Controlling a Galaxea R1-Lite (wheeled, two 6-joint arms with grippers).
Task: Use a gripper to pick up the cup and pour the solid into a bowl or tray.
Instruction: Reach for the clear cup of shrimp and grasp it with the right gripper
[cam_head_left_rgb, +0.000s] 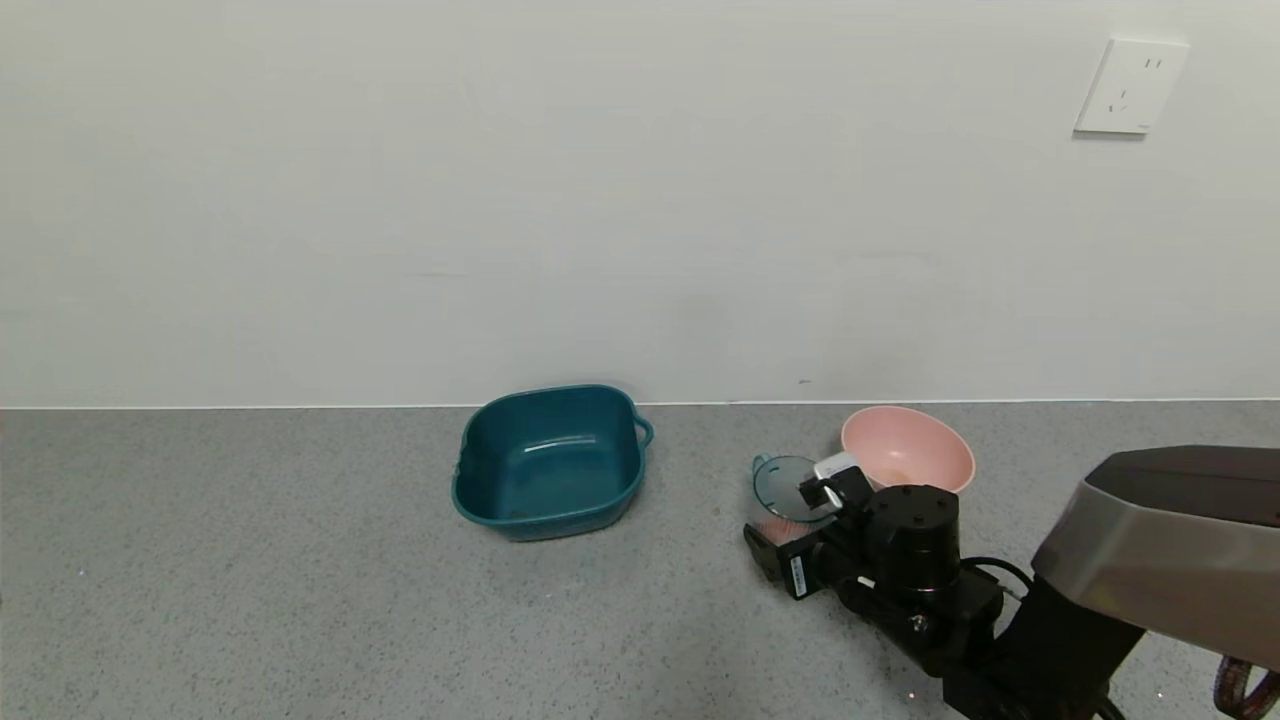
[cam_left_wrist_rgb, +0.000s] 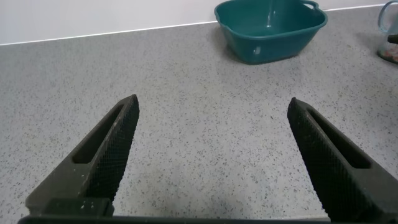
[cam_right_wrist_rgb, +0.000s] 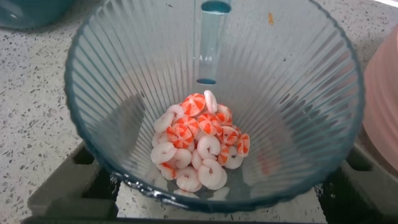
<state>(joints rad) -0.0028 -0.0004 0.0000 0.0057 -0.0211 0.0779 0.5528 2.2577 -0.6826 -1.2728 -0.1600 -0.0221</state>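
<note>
The ribbed bluish cup (cam_head_left_rgb: 783, 485) stands on the grey counter just left of the pale pink bowl (cam_head_left_rgb: 925, 450). My right gripper (cam_head_left_rgb: 790, 520) has one finger on each side of the cup and is still open. In the right wrist view the cup (cam_right_wrist_rgb: 137, 81) fills the picture, with its teal handle on the side away from the wrist. The solid (cam_right_wrist_rgb: 199, 146), small pink, orange and whitish rings, lies in a heap on its bottom; it also shows in the head view (cam_head_left_rgb: 775, 525). The pink bowl's side (cam_right_wrist_rgb: 385, 106) is right next to the cup. My left gripper (cam_left_wrist_rgb: 212, 102) is open and empty, high over bare counter.
A dark teal tub (cam_head_left_rgb: 548, 462) with handles stands left of the cup, near the wall; it shows in the left wrist view (cam_left_wrist_rgb: 270, 31) too. The white wall runs along the back of the counter, with a socket (cam_head_left_rgb: 1130, 85) at upper right.
</note>
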